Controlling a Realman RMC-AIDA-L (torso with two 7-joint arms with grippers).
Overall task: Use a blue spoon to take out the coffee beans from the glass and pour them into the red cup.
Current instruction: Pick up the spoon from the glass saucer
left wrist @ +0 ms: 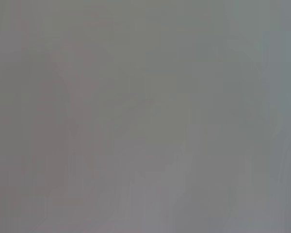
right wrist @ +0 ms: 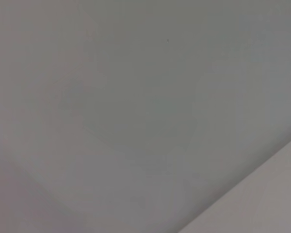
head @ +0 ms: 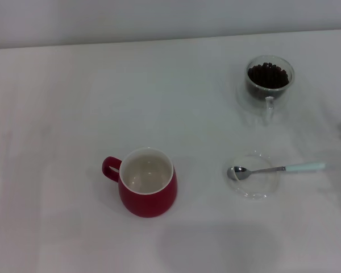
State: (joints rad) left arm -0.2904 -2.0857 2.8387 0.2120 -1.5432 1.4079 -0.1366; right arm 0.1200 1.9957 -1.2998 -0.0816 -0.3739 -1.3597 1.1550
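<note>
Blank wrist views, hard-to-see glass

Both wrist views show only plain grey, no tool. The saucer under the spoon is faint. The beans are too small to count.

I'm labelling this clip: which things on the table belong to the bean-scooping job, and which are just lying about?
Job: blue spoon, coffee beans, glass, red cup.
Lying about: clear saucer under the spoon's bowl.

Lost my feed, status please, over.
Both tools out of view. Blue spoon on saucer, coffee beans in glass, red cup empty. Nothing blocking.
</note>
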